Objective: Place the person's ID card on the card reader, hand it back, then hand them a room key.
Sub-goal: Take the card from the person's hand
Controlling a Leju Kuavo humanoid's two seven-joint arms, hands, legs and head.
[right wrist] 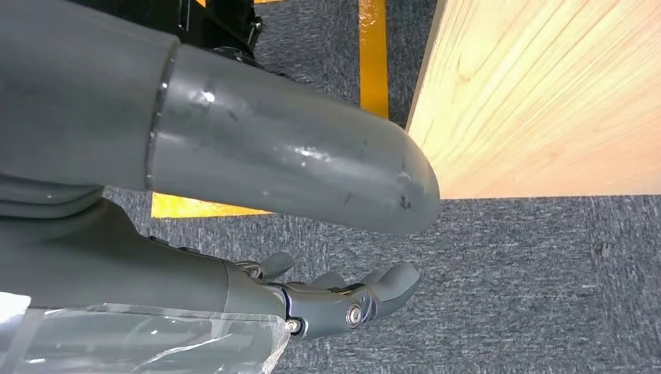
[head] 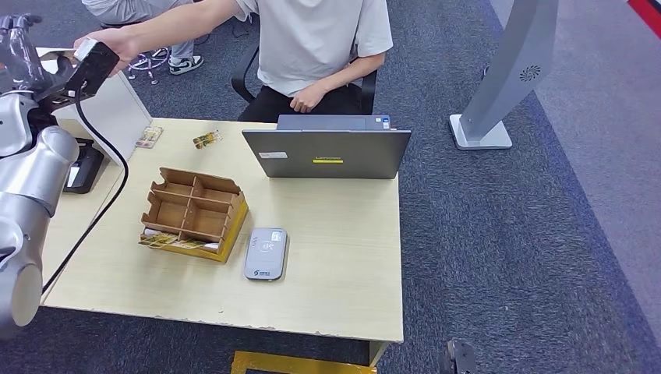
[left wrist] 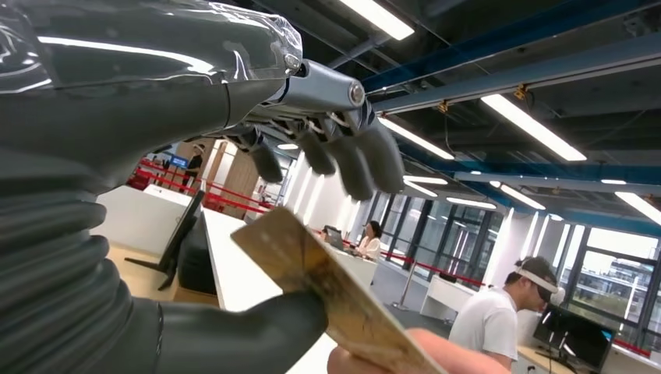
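Left robot hand (left wrist: 257, 234) is closing on a card (left wrist: 335, 300) at the counter's (head: 343, 257) far-left edge.
A person's hand (left wrist: 413, 357) touches the card; right robot hand (right wrist: 335, 300) hangs open, holding nothing.

we see our silver left arm (head: 31, 167), a black cable (head: 101, 195), and grey ribbed cover (left wrist: 54, 265) behind dark fingers (left wrist: 351, 160).

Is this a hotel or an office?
Most likely an open office with a mock check-in desk: long ceiling strip lights, a grey open laptop and a small grey card reader on the pale wooden table.
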